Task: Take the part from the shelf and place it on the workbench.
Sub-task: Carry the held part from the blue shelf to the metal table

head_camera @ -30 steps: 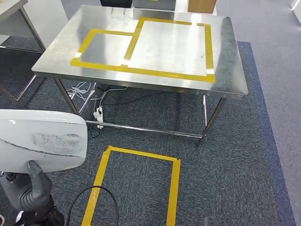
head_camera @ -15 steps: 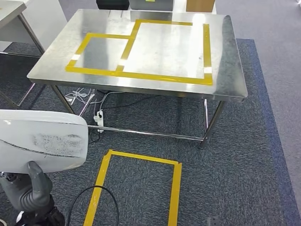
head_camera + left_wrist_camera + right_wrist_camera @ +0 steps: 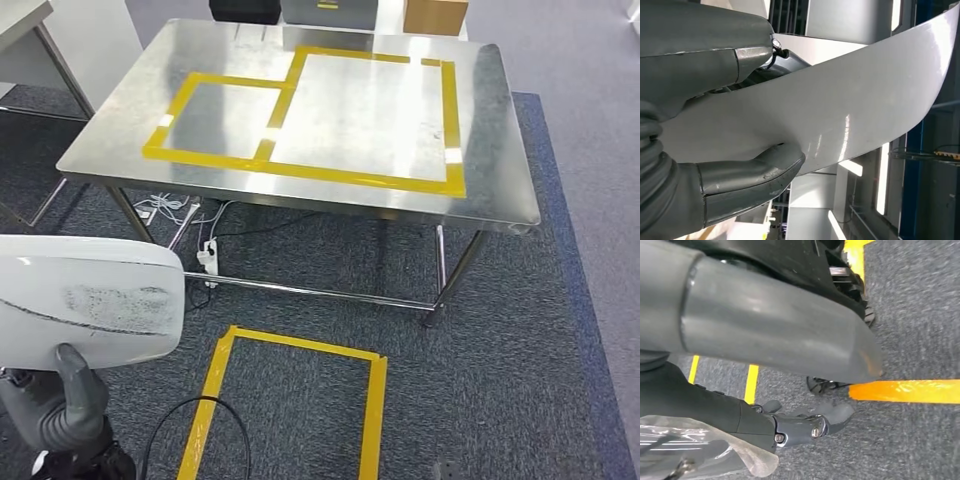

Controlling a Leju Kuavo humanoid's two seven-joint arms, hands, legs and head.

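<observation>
The part (image 3: 90,295) is a wide white curved panel with a grey scuffed patch, low at the left of the head view. My left hand (image 3: 64,410) grips it from below. In the left wrist view the thumb (image 3: 749,175) and the fingers clamp the panel's (image 3: 851,100) edge between them. The workbench (image 3: 498,150) is a steel table ahead of me, marked with two yellow tape rectangles, one small and one large. My right hand (image 3: 753,355) hangs over the carpet with its fingers (image 3: 806,425) apart, holding nothing.
A yellow tape rectangle (image 3: 294,340) marks the carpet in front of the workbench. A power strip (image 3: 205,255) and white cables lie under the table. A black cable loop (image 3: 196,430) hangs near my left arm. Boxes (image 3: 434,15) stand beyond the table's far edge.
The whole picture has shifted a little, so the camera has moved; the workbench now sits slightly lower. The panel stays in my left hand's grip.
</observation>
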